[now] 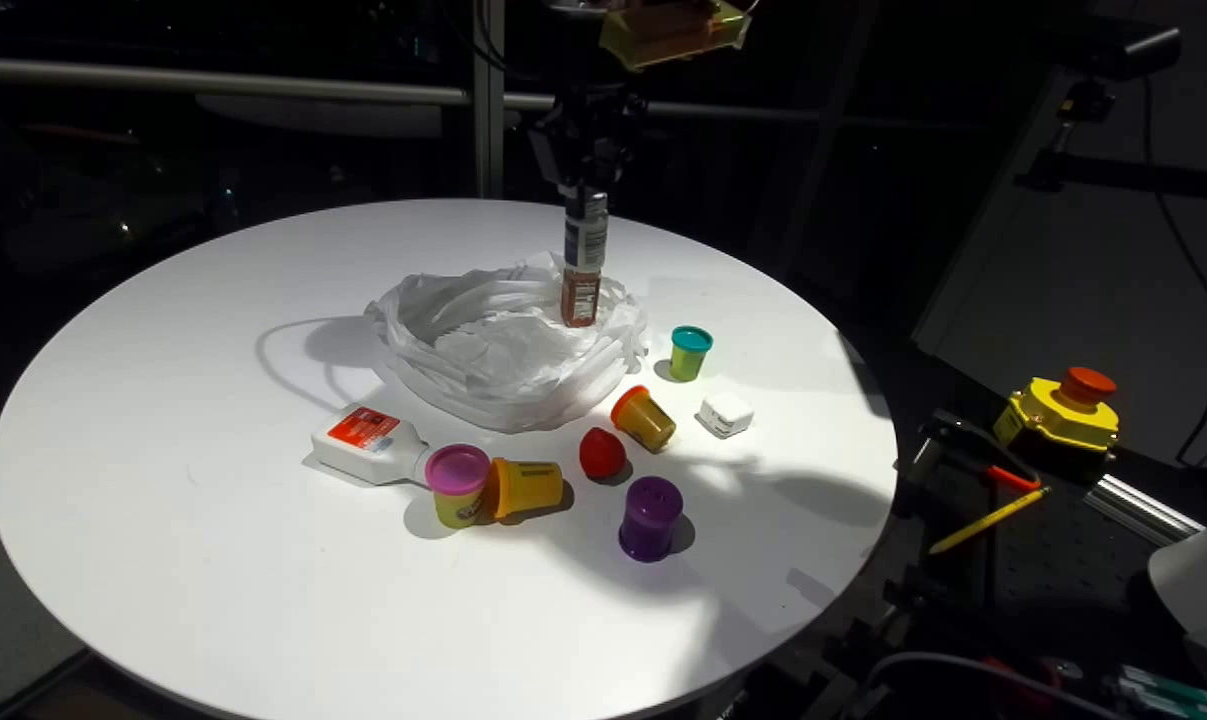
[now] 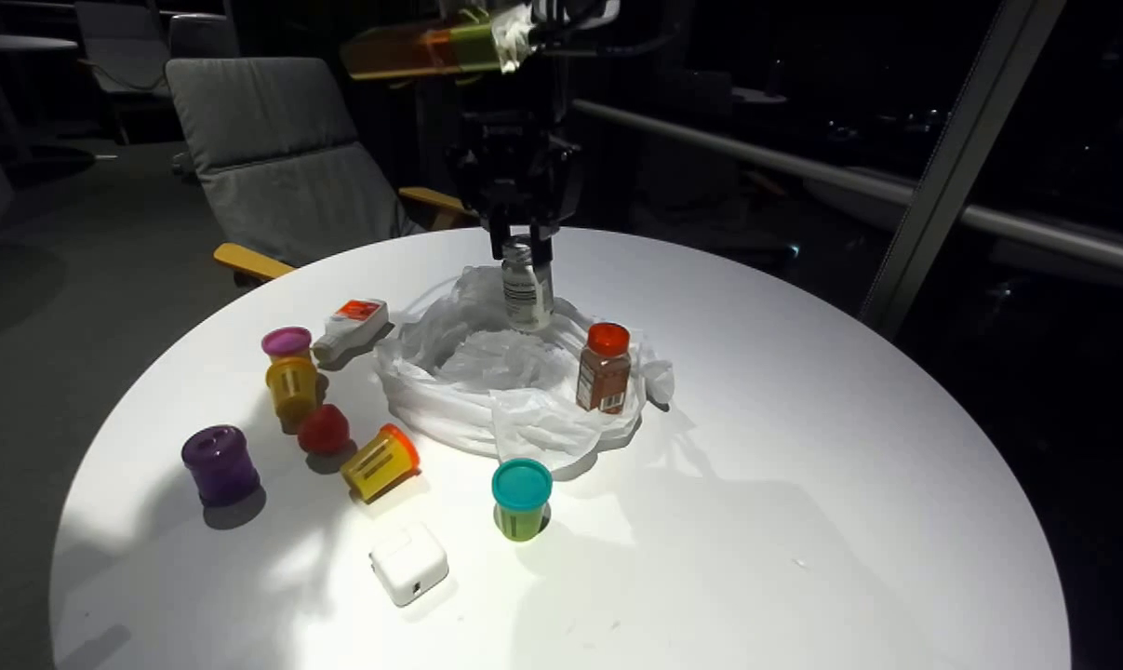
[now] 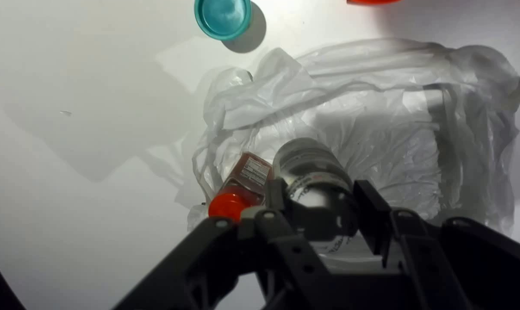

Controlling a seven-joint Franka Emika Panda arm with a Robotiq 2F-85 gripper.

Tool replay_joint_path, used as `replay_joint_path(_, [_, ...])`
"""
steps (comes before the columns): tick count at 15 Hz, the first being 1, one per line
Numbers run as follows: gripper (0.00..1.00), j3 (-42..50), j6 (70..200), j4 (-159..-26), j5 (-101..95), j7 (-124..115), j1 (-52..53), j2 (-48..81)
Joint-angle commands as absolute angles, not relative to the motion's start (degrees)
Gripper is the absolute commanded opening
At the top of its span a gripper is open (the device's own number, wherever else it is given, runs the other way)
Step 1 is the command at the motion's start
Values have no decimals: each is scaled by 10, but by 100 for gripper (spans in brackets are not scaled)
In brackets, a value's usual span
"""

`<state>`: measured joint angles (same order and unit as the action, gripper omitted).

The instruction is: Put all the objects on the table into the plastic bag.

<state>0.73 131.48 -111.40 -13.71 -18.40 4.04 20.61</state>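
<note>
On the table (image 1: pixel 263 600), the open bag (image 2: pixel 440 419) is being overhung by the gripper (image 2: pixel 521 249), in which the labelled bottle (image 2: pixel 528 300) is being clasped nearly upright, base downward; a straight lowering is seemingly being called for.

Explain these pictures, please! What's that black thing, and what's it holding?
That black gripper is a robot's hand. Two pictures come from cameras standing away from it; the close-up comes from a camera on its wrist.

On the round white table is an open plastic bag, with a red-lidded jar at its edge. Nearby are a white bottle lying down, a purple container, a rounded red object and what looks like a white charger. A pink-lidded tub and a teal-lidded tub stand upright; two yellow tubs lie on their sides.

The gripper pinches a labelled bottle over the bag.
</note>
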Motion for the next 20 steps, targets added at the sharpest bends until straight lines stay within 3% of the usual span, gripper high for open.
replay_joint_path(1, [19,22,1347,-1022,-115,-209,45,300])
replay_joint_path(10, [19,25,1362,-875,26,-203,6,440])
replay_joint_path(17, [19,25,1351,-837,60,-200,-6,493])
replay_joint_path(18, [69,22,1346,-837,62,-192,-9,490])
replay_joint_path(19, [70,29,1352,-847,54,-197,-2,479])
replay_joint_path(20, [77,32,1359,-861,48,-197,4,464])
